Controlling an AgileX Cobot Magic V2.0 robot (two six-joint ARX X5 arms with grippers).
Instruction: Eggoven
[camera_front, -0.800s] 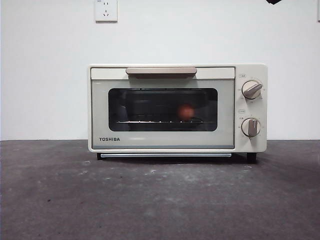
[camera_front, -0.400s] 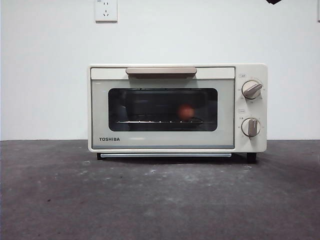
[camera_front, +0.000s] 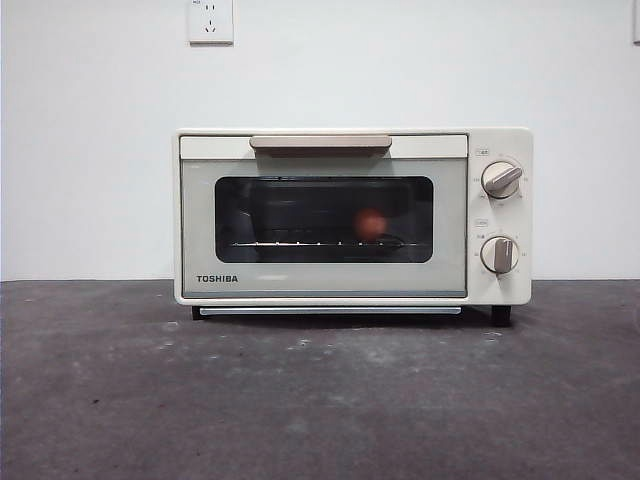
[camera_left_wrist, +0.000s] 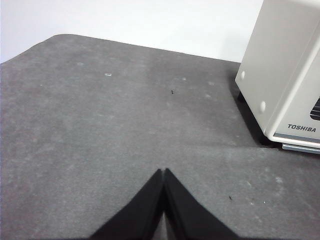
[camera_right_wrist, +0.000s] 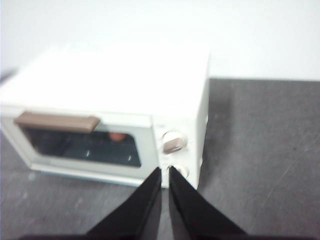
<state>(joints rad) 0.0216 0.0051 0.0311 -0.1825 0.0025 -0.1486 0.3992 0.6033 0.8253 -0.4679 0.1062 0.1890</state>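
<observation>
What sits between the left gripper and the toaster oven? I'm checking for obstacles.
Only bare dark tabletop lies between the left gripper and the TOSHIBA toaster oven, in the left wrist view.

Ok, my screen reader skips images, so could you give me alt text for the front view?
A boxy cream TOSHIBA toaster oven stands on a dark grey table with its door shut and a small reddish-brown egg on the rack behind the dark glass. Two grey knobs sit at the right. No gripper shows.
</observation>
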